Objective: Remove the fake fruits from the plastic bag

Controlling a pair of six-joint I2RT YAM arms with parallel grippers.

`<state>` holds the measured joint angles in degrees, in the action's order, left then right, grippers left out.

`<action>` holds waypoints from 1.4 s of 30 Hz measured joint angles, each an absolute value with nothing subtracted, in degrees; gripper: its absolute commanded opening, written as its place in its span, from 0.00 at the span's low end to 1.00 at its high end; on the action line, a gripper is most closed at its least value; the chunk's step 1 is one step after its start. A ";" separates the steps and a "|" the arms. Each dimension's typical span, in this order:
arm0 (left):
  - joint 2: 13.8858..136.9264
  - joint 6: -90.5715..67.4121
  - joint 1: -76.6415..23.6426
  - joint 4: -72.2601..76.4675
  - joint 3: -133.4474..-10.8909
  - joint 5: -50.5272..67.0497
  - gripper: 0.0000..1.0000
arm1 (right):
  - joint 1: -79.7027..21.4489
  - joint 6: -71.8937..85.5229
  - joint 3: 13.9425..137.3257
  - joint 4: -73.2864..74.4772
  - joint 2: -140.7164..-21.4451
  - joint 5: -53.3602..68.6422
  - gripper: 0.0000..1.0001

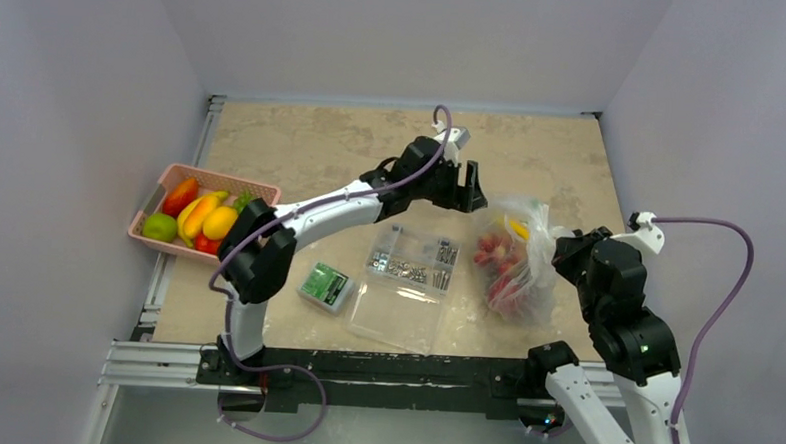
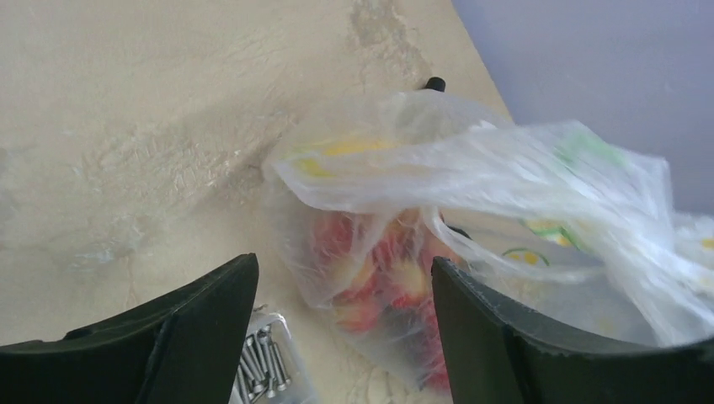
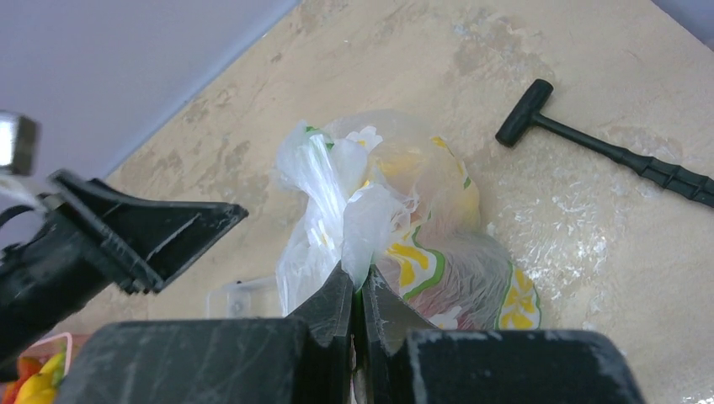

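Note:
The plastic bag (image 1: 520, 258) lies at the right of the table, see-through with lemon-slice marks. Red grapes (image 1: 495, 262) and a yellow piece (image 1: 517, 228) show inside it. My right gripper (image 1: 560, 251) is shut on a fold of the bag's edge, seen in the right wrist view (image 3: 359, 282), and holds it up. My left gripper (image 1: 473, 197) is open just left of the bag's upper end. In the left wrist view (image 2: 345, 278) the bag (image 2: 471, 168) fills the space ahead, with the red grapes (image 2: 379, 269) behind the film.
A clear hard box (image 1: 408, 283) of metal parts lies open mid-table, its screws (image 2: 261, 366) by my left finger. A green packet (image 1: 325, 285) lies left of it. A pink basket (image 1: 201, 214) of other fruit stands far left. A black hammer-like tool (image 3: 606, 147) lies beyond the bag.

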<state>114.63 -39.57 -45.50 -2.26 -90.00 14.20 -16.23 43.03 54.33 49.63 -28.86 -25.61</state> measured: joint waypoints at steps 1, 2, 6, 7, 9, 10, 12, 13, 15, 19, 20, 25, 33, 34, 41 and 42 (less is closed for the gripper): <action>112.75 -36.49 -46.61 -2.74 -89.27 12.56 0.81 | -16.23 42.87 54.33 49.58 -28.86 -25.63 0.00; 110.32 -32.47 -48.36 -2.57 -88.23 9.72 0.83 | -16.23 42.78 54.33 49.52 -28.86 -25.63 0.00; 103.44 -16.78 -57.60 2.52 -85.76 -0.43 0.84 | -16.23 42.41 54.33 49.25 -28.86 -25.61 0.00; 103.11 -13.45 -59.79 4.10 -86.00 -2.26 0.83 | -16.23 42.39 54.33 49.25 -28.86 -25.58 0.00; 103.90 -8.36 -62.65 5.17 -87.70 -4.93 0.81 | -16.23 42.35 54.33 49.25 -28.86 -25.58 0.00; 104.99 -6.15 -63.44 4.95 -89.19 -5.93 0.81 | -16.23 42.30 54.33 49.25 -28.86 -25.56 0.00; 108.36 -2.96 -63.72 4.47 -92.90 -7.64 0.80 | -16.23 42.19 54.33 49.28 -28.86 -25.56 0.00; 109.69 -2.15 -63.53 4.32 -94.04 -8.12 0.79 | -16.23 42.17 54.33 49.28 -28.86 -25.56 0.00; 112.40 -0.64 -62.98 3.16 -96.38 -8.49 0.79 | -16.23 42.09 54.39 49.30 -28.86 -25.56 0.00; 117.40 1.23 -62.22 0.80 -100.31 -8.95 0.73 | -16.23 41.93 54.43 49.30 -28.80 -25.54 0.00; 118.41 1.50 -62.15 0.32 -101.25 -8.99 0.72 | -16.23 41.87 54.43 49.30 -28.82 -25.54 0.00; 121.36 2.90 -62.15 -1.32 -105.32 -7.62 0.44 | -16.23 41.65 54.43 49.34 -28.73 -25.34 0.00; 123.50 -2.55 -60.36 -6.92 -112.81 -7.40 0.00 | -16.23 41.58 54.63 49.32 -28.49 -24.51 0.00; 123.26 -6.11 -59.33 -7.29 -112.77 -7.25 0.00 | -16.23 41.78 54.63 49.34 -28.49 -24.53 0.00; 118.80 -42.30 -43.62 11.14 -95.33 6.50 0.00 | -16.23 43.92 54.63 50.41 -28.51 -26.48 0.00; 118.91 -47.09 -41.32 14.52 -93.01 8.25 0.00 | -16.23 43.88 54.63 50.43 -28.62 -26.52 0.02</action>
<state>118.91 -47.09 -41.32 14.52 -93.01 8.25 -16.23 43.88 54.63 50.43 -28.62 -26.52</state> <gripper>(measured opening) 0.006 0.008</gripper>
